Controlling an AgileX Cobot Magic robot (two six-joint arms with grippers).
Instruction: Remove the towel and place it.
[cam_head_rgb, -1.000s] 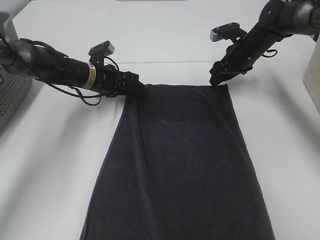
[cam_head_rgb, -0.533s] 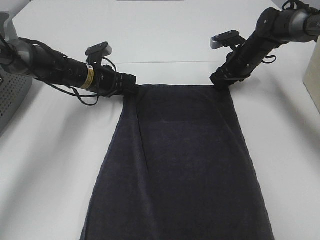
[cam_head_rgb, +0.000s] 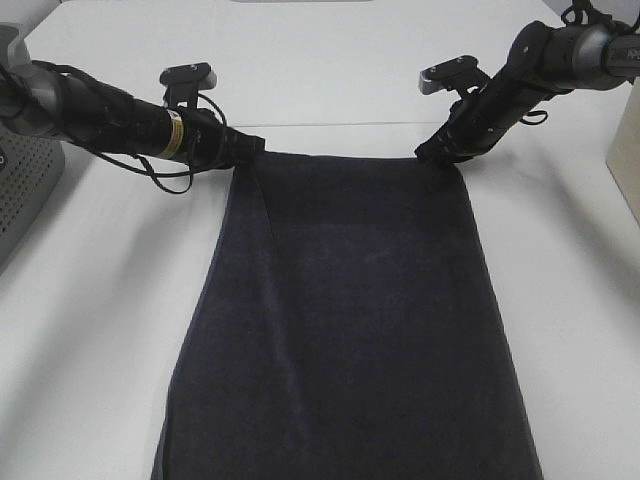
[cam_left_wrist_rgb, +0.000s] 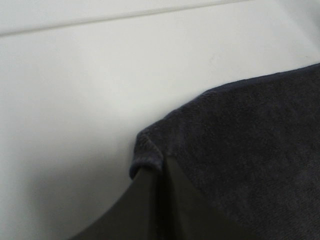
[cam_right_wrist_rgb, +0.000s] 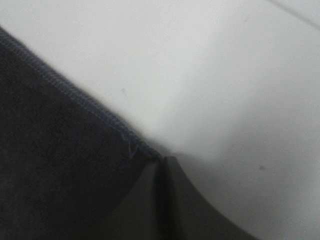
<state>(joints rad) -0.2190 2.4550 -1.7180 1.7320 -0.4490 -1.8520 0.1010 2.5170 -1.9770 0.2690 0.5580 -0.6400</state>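
Now the towel (cam_head_rgb: 345, 330) lies spread along the white worktop (cam_head_rgb: 90, 330). Left pincer (cam_head_rgb: 250, 150) is clamped on one far corner, right pincer (cam_head_rgb: 432, 155) on the other, both corners pinched tight.

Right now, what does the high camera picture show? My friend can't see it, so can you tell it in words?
A big, nearly black towel lies spread on a white table. The left gripper and the right gripper each pinch one far corner. A grey perforated basket sits at the left edge.
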